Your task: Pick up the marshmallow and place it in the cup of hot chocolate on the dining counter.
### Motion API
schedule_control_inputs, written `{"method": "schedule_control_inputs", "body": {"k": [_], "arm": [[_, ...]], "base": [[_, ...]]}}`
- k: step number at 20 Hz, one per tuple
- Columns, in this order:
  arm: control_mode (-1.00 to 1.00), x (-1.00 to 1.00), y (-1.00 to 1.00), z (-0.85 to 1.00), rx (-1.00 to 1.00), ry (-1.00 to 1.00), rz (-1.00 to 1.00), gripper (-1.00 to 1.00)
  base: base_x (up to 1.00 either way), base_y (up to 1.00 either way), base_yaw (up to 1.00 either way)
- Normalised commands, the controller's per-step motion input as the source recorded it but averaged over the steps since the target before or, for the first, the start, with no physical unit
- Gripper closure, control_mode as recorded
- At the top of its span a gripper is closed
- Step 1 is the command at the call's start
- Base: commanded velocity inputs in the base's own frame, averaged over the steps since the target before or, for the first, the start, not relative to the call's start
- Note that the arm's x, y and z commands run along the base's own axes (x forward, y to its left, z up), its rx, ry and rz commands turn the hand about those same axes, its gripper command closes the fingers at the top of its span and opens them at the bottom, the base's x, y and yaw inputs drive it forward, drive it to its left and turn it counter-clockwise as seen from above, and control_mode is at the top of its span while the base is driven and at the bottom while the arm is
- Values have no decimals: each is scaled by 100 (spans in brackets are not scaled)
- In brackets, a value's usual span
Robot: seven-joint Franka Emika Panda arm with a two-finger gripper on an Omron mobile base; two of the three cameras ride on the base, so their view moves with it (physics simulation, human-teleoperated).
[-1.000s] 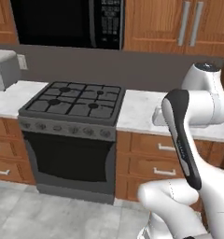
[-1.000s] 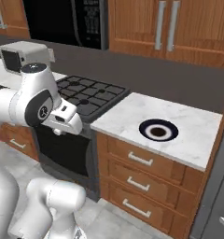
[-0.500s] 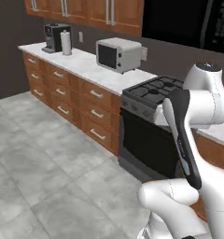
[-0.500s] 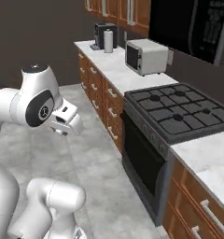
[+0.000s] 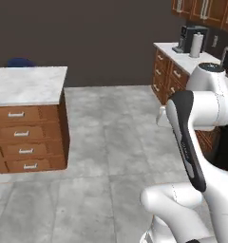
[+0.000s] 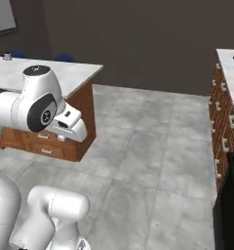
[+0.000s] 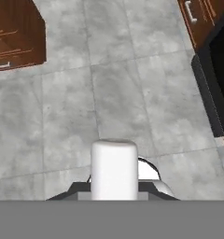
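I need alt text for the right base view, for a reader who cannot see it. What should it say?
The white robot arm rises at the lower left over a grey tiled kitchen floor, its gripper tucked near the arm. Behind it stands the dining counter, white marble on a brown wood base, with a small grey cup at its far left end. Wooden drawers line the right edge.

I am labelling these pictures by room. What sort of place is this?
Most likely a home kitchen: a marble-topped dining counter on wooden drawers, a coffee machine on a second worktop before wood cabinets, and a grey tiled floor.
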Motion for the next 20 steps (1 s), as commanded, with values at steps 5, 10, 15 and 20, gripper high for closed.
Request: {"method": "schedule_control_inputs", "body": {"k": [5,10,15,20], "arm": [[100,0,0,0,0,0,0,100],[100,0,0,0,0,0,0,100],[100,0,0,0,0,0,0,100],[100,0,0,0,0,0,0,100]], "base": [[14,0,77],[62,0,49],[84,-10,28],[99,1,1]]}}
